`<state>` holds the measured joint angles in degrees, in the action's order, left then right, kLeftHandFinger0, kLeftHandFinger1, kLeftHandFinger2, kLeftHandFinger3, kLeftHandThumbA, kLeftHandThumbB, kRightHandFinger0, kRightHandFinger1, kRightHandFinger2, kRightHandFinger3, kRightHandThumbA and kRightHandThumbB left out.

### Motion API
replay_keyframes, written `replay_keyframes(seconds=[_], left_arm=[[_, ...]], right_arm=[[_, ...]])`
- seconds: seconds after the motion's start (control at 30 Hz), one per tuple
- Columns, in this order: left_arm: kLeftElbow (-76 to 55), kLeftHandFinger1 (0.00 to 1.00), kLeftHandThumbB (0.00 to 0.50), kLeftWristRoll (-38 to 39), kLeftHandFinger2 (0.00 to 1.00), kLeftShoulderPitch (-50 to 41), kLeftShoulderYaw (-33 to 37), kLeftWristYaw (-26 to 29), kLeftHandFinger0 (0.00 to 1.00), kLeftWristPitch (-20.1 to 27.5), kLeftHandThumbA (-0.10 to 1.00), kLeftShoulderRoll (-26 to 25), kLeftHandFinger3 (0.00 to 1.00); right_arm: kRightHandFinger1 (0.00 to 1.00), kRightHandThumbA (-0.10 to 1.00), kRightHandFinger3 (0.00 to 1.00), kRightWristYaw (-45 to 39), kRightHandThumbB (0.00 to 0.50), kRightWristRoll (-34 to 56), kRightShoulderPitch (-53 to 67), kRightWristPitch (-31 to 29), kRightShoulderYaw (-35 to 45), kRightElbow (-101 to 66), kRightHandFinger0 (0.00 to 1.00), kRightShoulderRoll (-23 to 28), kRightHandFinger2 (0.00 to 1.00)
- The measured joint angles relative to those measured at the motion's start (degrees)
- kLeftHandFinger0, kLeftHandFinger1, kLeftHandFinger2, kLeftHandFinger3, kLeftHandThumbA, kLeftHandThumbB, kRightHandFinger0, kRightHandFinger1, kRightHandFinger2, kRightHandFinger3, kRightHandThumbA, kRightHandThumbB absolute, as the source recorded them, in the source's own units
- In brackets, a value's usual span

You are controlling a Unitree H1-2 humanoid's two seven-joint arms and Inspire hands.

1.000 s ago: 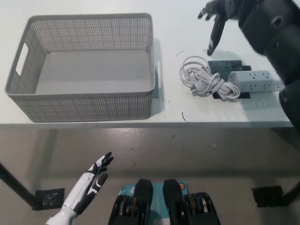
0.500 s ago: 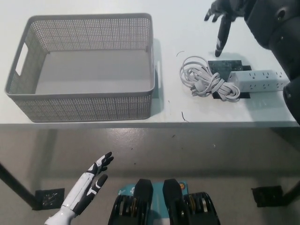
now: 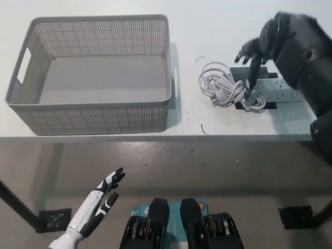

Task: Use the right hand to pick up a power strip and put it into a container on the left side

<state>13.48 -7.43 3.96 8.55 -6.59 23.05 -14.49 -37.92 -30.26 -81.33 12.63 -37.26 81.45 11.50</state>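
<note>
power strip (image 3: 279, 89): white, lying flat on the right part of the tabletop, long side running left to right, sockets facing up; its left end is partly covered by the right hand
cord (image 3: 226, 85): white cable bundled in loose loops just left of the power strip, touching its left end, plug lying among the loops
dark mat (image 3: 244, 72): a flat black patch under the power strip and the right edge of the cord, showing above and below the strip
right hand (image 3: 253, 57): black, above the left end of the power strip and the right side of the cord; fingers (image 3: 253, 72) apart and pointing down toward the strip, clamped on nothing; whether the fingertips touch the strip or cord cannot be told
right arm (image 3: 303, 57): black, bulky, coming in from the right edge and hiding the far right part of the tabletop
container (image 3: 93, 120): grey perforated basket with cut-out handles, on the left part of the tabletop, well apart from the power strip, nothing inside it
tabletop (image 3: 207, 31): white, its near edge running across the middle of the view
left hand (image 3: 106, 194): white, low at the lower left, below the tabletop edge over the floor, fingers apart, holding nothing
floor (image 3: 233, 171): grey, glossy, below the tabletop
</note>
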Motion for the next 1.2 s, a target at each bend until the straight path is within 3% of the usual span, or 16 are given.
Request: replay_keyframes(seconds=[0.17, 0.4, 0.43, 0.47, 0.5, 0.53, 0.57, 0.6, 0.67, 0.77, 0.83, 0.93, 1.07, 1.1, 1.17, 1.2], left_arm=[[-1.34, 1.0, 0.266, -0.01, 1.0, -0.02, -0.43, 0.0, 1.0, -0.02, 1.0, -0.05, 1.0], [-2.18, 1.0, 0.288, -0.03, 1.0, 0.04, -0.63, -0.09, 1.0, -0.15, 1.0, -0.14, 1.0], [-2.32, 1.0, 0.295, -0.02, 1.0, 0.02, -0.64, -0.15, 1.0, -0.17, 1.0, -0.14, 1.0], [-2.47, 1.0, 0.292, -0.02, 1.0, 0.01, -0.65, -0.2, 1.0, -0.2, 1.0, -0.13, 1.0], [-2.46, 1.0, 0.292, -0.01, 1.0, 0.02, -0.65, -0.2, 1.0, -0.26, 1.0, -0.12, 1.0], [-2.46, 1.0, 0.287, -0.01, 1.0, 0.02, -0.64, -0.2, 1.0, -0.28, 1.0, -0.11, 1.0], [-2.44, 1.0, 0.278, -0.01, 1.0, 0.0, -0.63, -0.2, 1.0, -0.35, 1.0, -0.1, 1.0], [-2.43, 1.0, 0.268, -0.01, 1.0, -0.01, -0.63, -0.2, 1.0, -0.37, 1.0, -0.1, 1.0], [-2.27, 1.0, 0.269, 0.01, 1.0, 0.02, -0.62, -0.21, 1.0, -0.41, 1.0, -0.09, 1.0], [-2.05, 1.0, 0.268, 0.01, 1.0, 0.02, -0.61, -0.21, 1.0, -0.42, 1.0, -0.09, 1.0], [-1.9, 1.0, 0.267, 0.0, 1.0, 0.02, -0.61, -0.21, 1.0, -0.47, 1.0, -0.08, 1.0], [-1.81, 1.0, 0.261, 0.0, 1.0, 0.02, -0.59, -0.21, 1.0, -0.52, 1.0, -0.07, 1.0], [-1.77, 1.0, 0.264, 0.0, 1.0, 0.02, -0.58, -0.21, 1.0, -0.55, 1.0, -0.05, 1.0], [-1.76, 1.0, 0.269, 0.0, 1.0, 0.02, -0.58, -0.21, 1.0, -0.56, 1.0, -0.05, 1.0], [-1.76, 1.0, 0.274, 0.0, 1.0, 0.01, -0.58, -0.21, 1.0, -0.58, 1.0, -0.05, 1.0], [-1.75, 1.0, 0.274, 0.0, 1.0, 0.01, -0.58, -0.21, 1.0, -0.59, 1.0, -0.04, 1.0]], right_arm=[[1.0, 1.0, 1.0, 2.95, 0.402, -1.71, 3.78, 0.37, -2.25, 0.79, 1.0, -1.91, 1.0], [1.0, 1.0, 1.0, 7.38, 0.353, -3.53, 5.31, 0.69, -3.57, 0.97, 1.0, -3.85, 1.0], [1.0, 1.0, 1.0, 8.38, 0.385, -3.81, 5.78, 0.72, -3.64, 0.98, 1.0, -4.01, 1.0], [1.0, 0.9, 1.0, 9.65, 0.286, -4.09, 6.19, 0.73, -3.66, 0.95, 1.0, -4.14, 1.0], [1.0, 0.8, 1.0, 10.86, 0.287, -4.27, 6.47, 0.72, -3.69, 0.86, 1.0, -4.22, 1.0], [0.91, 0.52, 1.0, 11.42, 0.208, -4.31, 6.57, 0.71, -3.68, 0.81, 0.83, -4.24, 0.96], [0.55, 0.24, 0.92, 13.5, 0.226, -4.38, 6.91, 0.61, -3.62, 0.65, 0.49, -4.24, 0.65], [0.39, 0.09, 0.77, 14.24, 0.266, -4.39, 6.97, 0.54, -3.6, 0.52, 0.3, -4.25, 0.51], [0.18, -0.03, 0.59, 15.94, 0.292, -4.43, 6.99, 0.24, -3.57, 0.37, 0.1, -4.52, 0.32], [0.19, -0.1, 0.52, 17.96, 0.236, -4.46, 7.19, -0.06, -3.52, 0.34, 0.11, -4.65, 0.29], [0.11, -0.1, 0.45, 19.18, 0.226, -4.44, 7.35, -0.39, -3.42, 0.33, 0.01, -4.68, 0.23], [0.13, -0.1, 0.45, 20.4, 0.245, -4.38, 7.63, -0.9, -3.12, 0.33, 0.02, -4.69, 0.26], [0.0, -0.1, 0.36, 21.27, 0.168, -4.36, 7.9, -1.34, -2.83, 0.33, 0.0, -4.68, 0.13], [0.21, -0.1, 0.44, 21.56, 0.131, -4.34, 7.99, -1.65, -2.63, 0.33, 0.11, -4.68, 0.22], [0.01, -0.1, 0.41, 21.77, 0.089, -4.34, 8.05, -1.98, -2.42, 0.33, 0.0, -4.65, 0.09], [0.0, -0.1, 0.38, 21.89, 0.079, -4.34, 8.09, -2.26, -2.21, 0.33, 0.0, -4.6, 0.08]])
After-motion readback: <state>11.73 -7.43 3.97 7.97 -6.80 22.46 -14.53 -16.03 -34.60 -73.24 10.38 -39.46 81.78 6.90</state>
